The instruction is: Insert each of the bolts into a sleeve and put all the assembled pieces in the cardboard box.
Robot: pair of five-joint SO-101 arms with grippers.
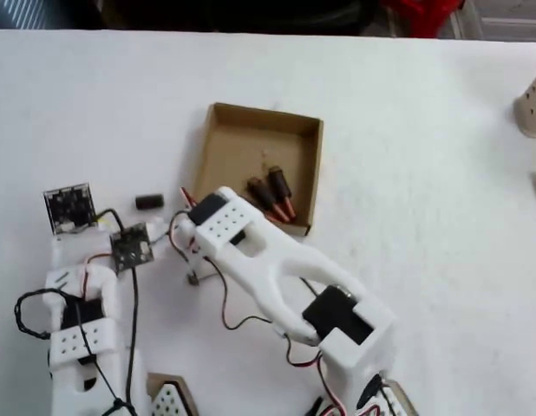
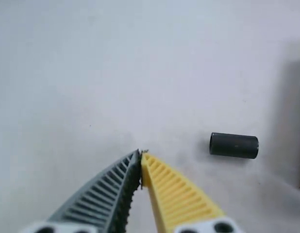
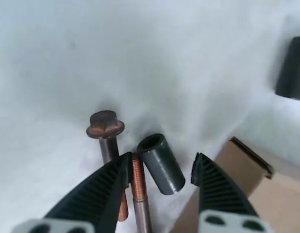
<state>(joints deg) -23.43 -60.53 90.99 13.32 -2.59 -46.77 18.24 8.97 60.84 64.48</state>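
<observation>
Right wrist view: bolt (image 3: pixel 106 127) beside sleeve (image 3: pixel 161 164)

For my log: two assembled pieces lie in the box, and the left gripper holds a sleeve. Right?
No: the left wrist view shows the left gripper shut on nothing, the sleeve lying apart from it. The rest holds.

- Bolt (image 3: pixel 105 127): coppery metal with a dull sheen.
- Sleeve (image 3: pixel 161 163): dark, smooth, matt.
- Cardboard box (image 1: pixel 220 139): brown, matt paperboard.
- Table (image 1: pixel 424 130): white, matt, faintly grainy.
- Left gripper (image 2: pixel 141 158) fingers (image 2: pixel 174 194): ribbed matt plastic, 1 grey, 1 yellow.
</observation>
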